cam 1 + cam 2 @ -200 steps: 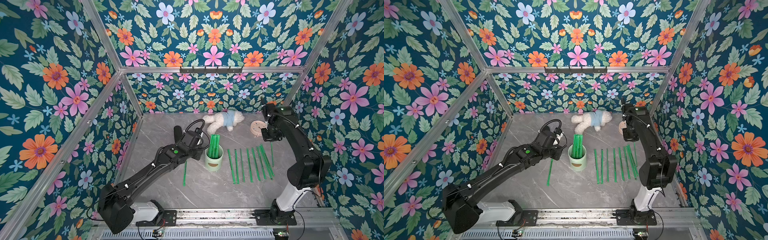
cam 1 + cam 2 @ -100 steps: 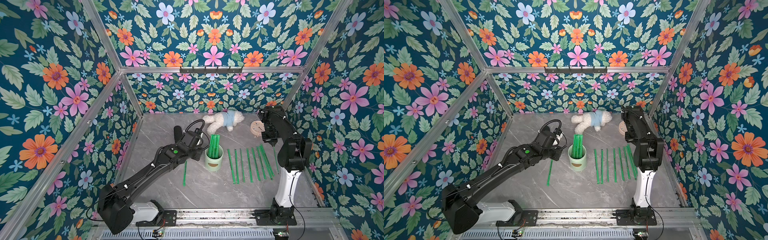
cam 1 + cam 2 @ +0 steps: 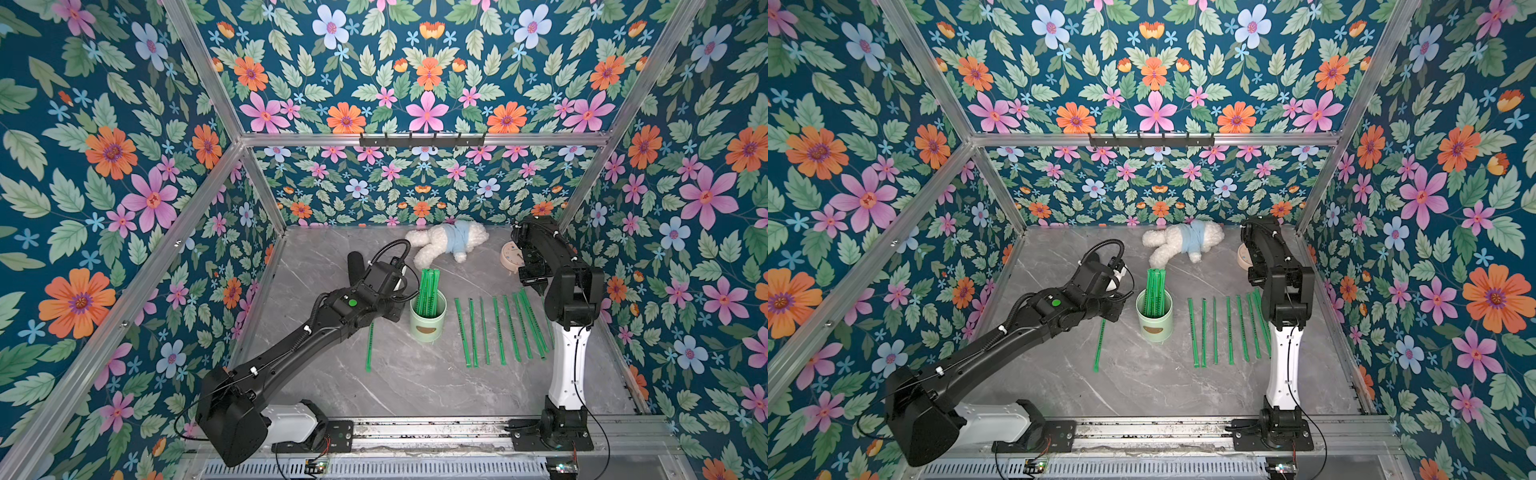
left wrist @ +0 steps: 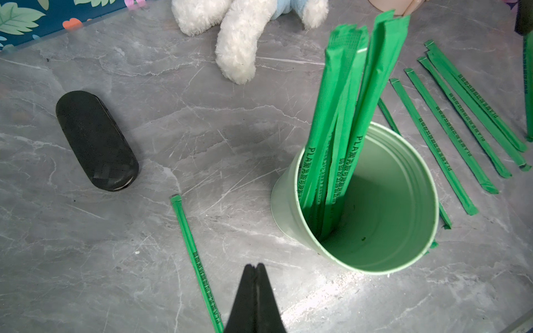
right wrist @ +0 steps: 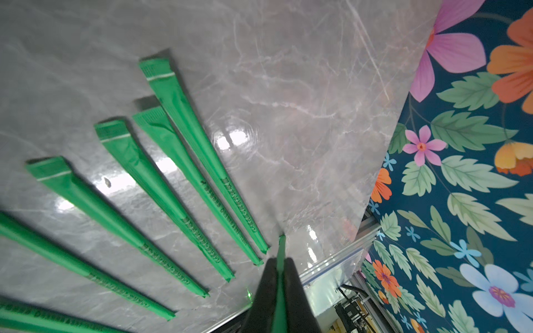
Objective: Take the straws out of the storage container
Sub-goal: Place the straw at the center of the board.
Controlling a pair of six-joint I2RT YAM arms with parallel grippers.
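The storage container (image 3: pixel 428 323), a pale mint cup with a brown oval mark, stands mid-table, and several green straws (image 3: pixel 428 286) lean upright in it (image 4: pixel 346 101). Several more straws (image 3: pixel 498 328) lie in a row to its right. One straw (image 4: pixel 196 259) lies alone on its left. My left gripper (image 4: pixel 255 266) is shut and empty, just left of the cup and beside that lone straw. My right gripper (image 5: pixel 279 261) is shut on a green straw (image 5: pixel 281 245), which hangs over the table at the far right end of the row.
A white plush bear (image 3: pixel 446 245) in a blue top lies at the back. A beige clock (image 3: pixel 510 259) sits behind the right arm. A black oval case (image 4: pixel 96 141) lies left of the cup. The flowered side wall (image 5: pixel 461 173) stands close to the right gripper.
The right arm has folded its elbow in from the right wall. Its gripper has come forward and down with the straw, toward the right end of the row. The left arm has not moved.
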